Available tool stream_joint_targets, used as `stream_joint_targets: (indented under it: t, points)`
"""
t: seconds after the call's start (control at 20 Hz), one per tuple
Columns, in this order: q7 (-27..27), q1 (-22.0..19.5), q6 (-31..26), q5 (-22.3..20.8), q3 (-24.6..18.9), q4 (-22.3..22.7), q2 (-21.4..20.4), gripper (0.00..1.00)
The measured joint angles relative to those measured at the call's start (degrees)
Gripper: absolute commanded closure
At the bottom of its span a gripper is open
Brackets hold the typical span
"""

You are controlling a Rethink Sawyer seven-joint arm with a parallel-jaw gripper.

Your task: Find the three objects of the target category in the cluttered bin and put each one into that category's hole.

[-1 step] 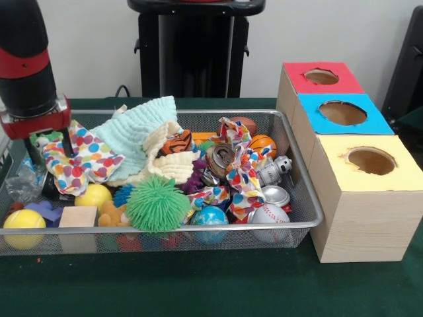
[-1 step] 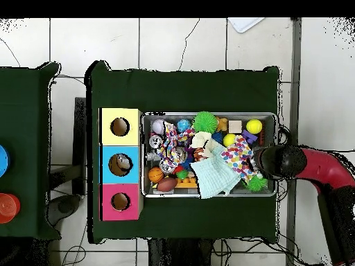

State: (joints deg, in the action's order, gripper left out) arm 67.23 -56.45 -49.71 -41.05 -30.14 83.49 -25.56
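A wire mesh bin is packed with toys. Among them are a green spiky ball, two yellow balls, a globe ball, a baseball, a basketball, a football, crushed cans and a small robot toy. My gripper is low over the bin's left end in the front view, right at a polka-dot cloth. Its tip is hidden by the cloth and the wrist.
Beside the bin stands a wooden box with a red hole, a blue hole and a yellow hole. A mint cloth and a cream cloth cover the bin's middle. A wooden block lies near the front left.
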Motion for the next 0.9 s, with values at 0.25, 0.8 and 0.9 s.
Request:
stream_joint_targets:
  t: [0.25, 0.8, 0.9]
  points:
    - [0.0, -0.08, 1.11, -0.95, 0.2, 0.08, 0.08, 0.0]
    - [0.0, -0.23, 2.56, -2.73, 2.13, 0.12, -1.56, 0.0]
    - [0.0, -0.24, 2.55, -2.76, 2.26, 0.12, -1.94, 0.0]
